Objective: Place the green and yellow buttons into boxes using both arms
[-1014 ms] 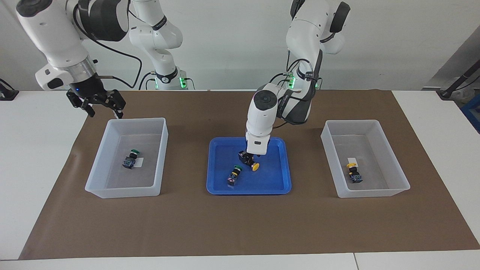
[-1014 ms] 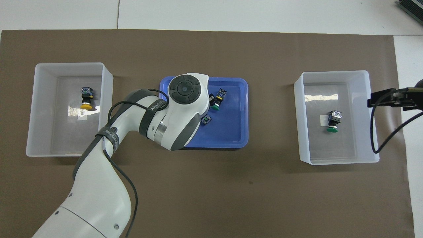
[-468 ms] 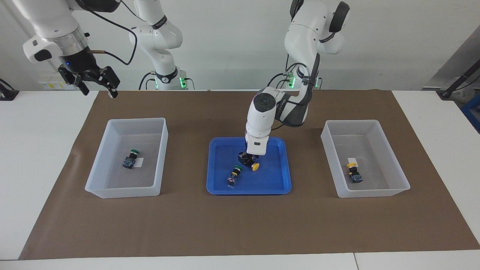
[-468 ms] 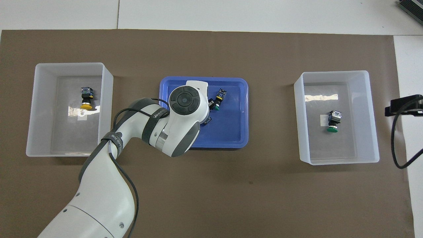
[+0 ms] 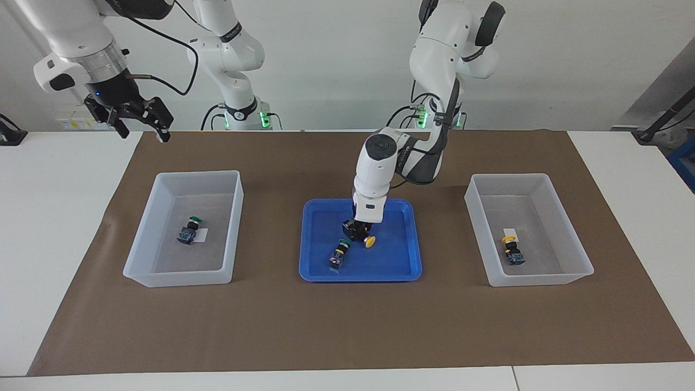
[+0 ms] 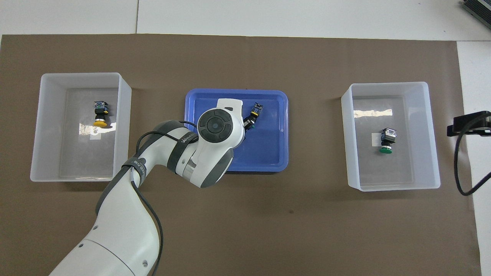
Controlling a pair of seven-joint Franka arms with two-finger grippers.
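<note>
My left gripper (image 5: 358,231) is down in the blue tray (image 5: 396,260), open, with its fingers on either side of the black body of a yellow button (image 5: 370,242) that lies on the tray. A green button (image 5: 340,253) lies beside it in the tray, also in the overhead view (image 6: 253,116). The box (image 5: 198,175) toward the right arm's end holds a green button (image 5: 190,231). The box (image 5: 507,176) toward the left arm's end holds a yellow button (image 5: 511,250). My right gripper (image 5: 142,133) is open and empty, raised over the table beside the box with the green button.
A brown mat (image 5: 347,326) covers the table under the tray and both boxes. In the overhead view the left arm's wrist (image 6: 215,130) hides the yellow button in the tray.
My left gripper has sunk lower onto the yellow button in the tray. My right gripper has risen and drawn back from over its box's rim, then stopped.
</note>
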